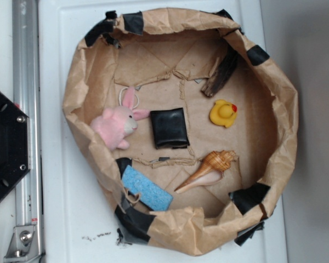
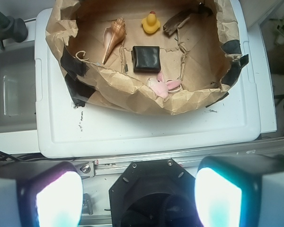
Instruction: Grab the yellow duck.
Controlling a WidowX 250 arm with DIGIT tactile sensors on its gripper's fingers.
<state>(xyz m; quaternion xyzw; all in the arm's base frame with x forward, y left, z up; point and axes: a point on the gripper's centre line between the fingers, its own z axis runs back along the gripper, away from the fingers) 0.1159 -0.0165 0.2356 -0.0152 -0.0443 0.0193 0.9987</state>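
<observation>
Surface: white desk [image 1: 71,219] carrying a crumpled brown paper nest with black tape patches on its rim [image 1: 285,98]; a metal rail [image 1: 26,109] runs down the left of the exterior view.
Task thing: small bright-yellow rubber duck with a red-orange beak [image 1: 224,113] sits on the paper floor, right of centre in the exterior view; top centre in the wrist view [image 2: 151,22].
Neighbours: folded black square pouch [image 1: 169,127] at centre, pink plush bunny [image 1: 118,123] to the left, tan-and-brown spiral seashell [image 1: 207,170] below the duck, dark bark-like stick [image 1: 220,74] above it, light-blue sponge [image 1: 146,189] at the lower left rim.
Gripper: seen only in the wrist view, gripper [image 2: 138,191] with its two fingers wide apart at the bottom corners, nothing between them; it hangs over the rail, well apart from the nest.
Progress: judged not yet begun; reaching, lowering and closing on the duck all remain.
Open room: bare paper surrounds the duck on every side; stick and seashell are near but not touching.
Edges: raised paper wall stands to the duck's right, and the near wall must likely be cleared on approach.
</observation>
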